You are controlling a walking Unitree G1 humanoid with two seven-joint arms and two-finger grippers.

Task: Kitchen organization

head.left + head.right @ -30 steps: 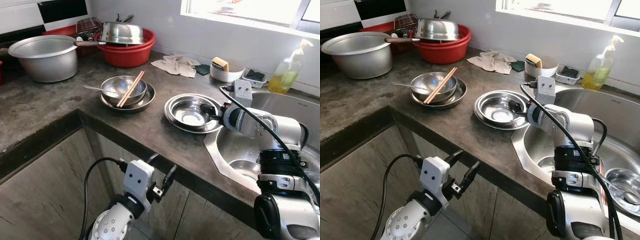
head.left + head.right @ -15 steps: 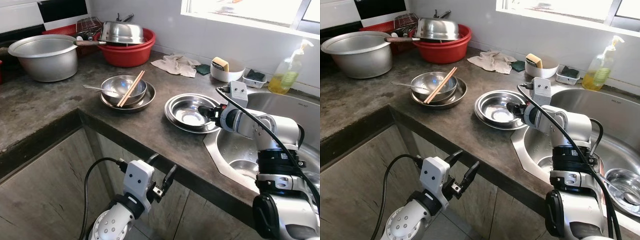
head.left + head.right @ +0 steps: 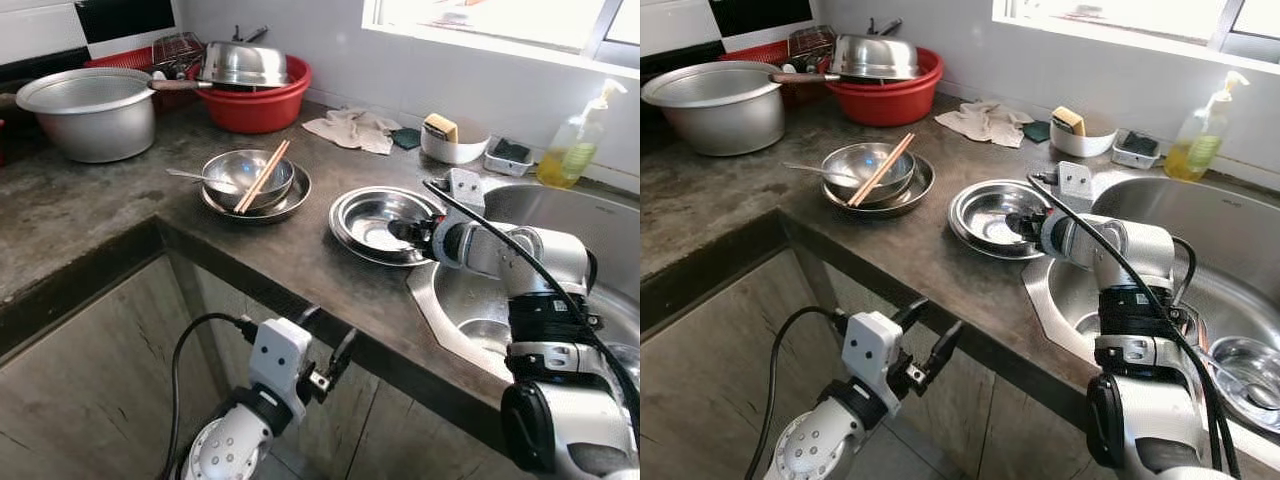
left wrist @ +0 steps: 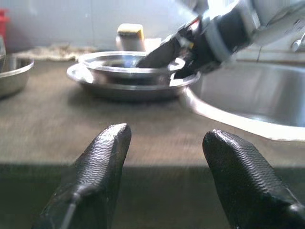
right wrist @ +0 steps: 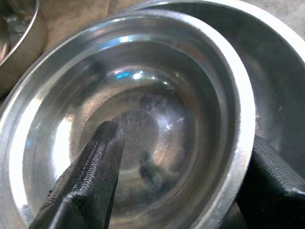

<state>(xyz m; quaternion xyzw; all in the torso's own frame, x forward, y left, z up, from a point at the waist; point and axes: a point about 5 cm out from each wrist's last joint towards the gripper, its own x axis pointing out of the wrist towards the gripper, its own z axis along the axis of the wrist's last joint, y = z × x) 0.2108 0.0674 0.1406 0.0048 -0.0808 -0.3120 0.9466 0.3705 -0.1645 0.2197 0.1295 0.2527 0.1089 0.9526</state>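
A small steel bowl (image 3: 372,222) sits nested in a wider steel dish (image 3: 343,228) on the dark counter, beside the sink. My right gripper (image 3: 404,230) reaches over from the sink side and is open. In the right wrist view one finger (image 5: 90,176) is inside the bowl (image 5: 143,124) and the other (image 5: 271,176) is outside its rim. My left gripper (image 3: 326,338) is open in front of the counter's edge, at about counter-top height, with nothing between its fingers (image 4: 102,167). Further left, another steel bowl (image 3: 240,176) on a plate holds chopsticks (image 3: 262,177) and a spoon.
A steel sink (image 3: 570,230) lies to the right, with a bowl in its basin. At the back stand a big aluminium pot (image 3: 90,112), a red basin (image 3: 255,105) with a steel lid, a cloth (image 3: 352,130), a sponge bowl (image 3: 452,142) and a soap bottle (image 3: 572,150).
My right gripper has moved left from the sink edge towards the nested bowl, and its fingers now straddle the bowl's rim. The left arm has not moved.
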